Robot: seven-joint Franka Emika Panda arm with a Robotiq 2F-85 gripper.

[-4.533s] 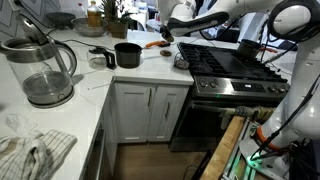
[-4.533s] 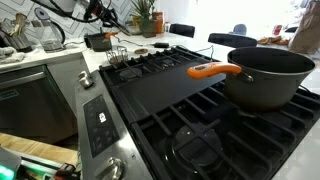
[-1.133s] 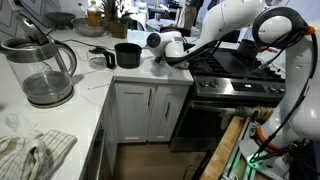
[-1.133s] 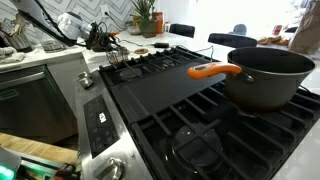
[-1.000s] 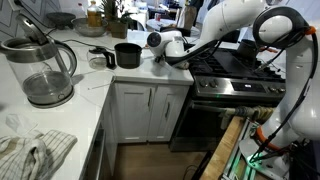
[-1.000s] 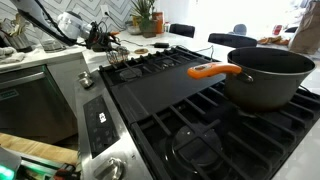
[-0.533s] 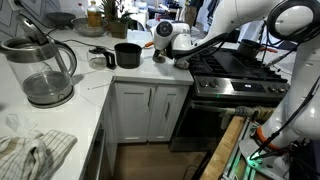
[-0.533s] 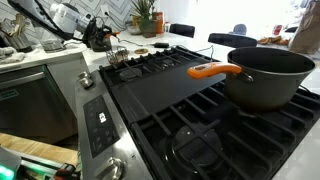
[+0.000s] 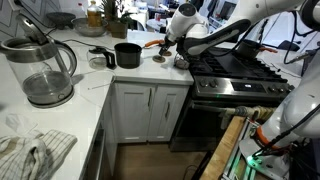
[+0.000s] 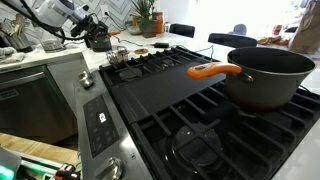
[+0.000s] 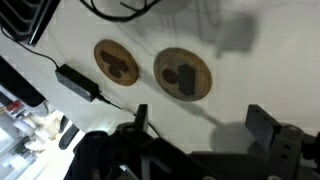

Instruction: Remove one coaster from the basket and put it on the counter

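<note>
Wrist view: gripper [image 11: 200,118] spread wide, empty, hovering above white counter [image 11: 290,70]. Two brown coasters [image 11: 183,73] lie flat there, side by side. Basket [image 10: 116,56] shows in exterior view, beside stove. Placement looks done; only retreat left.

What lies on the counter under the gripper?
A brown coaster and a second coaster lie flat, apart, on the counter, beside a black adapter. The gripper hides only the bottom part of the view.

In both exterior views the basket [image 9: 181,62] [image 10: 118,56] is too small to show its contents.
</note>
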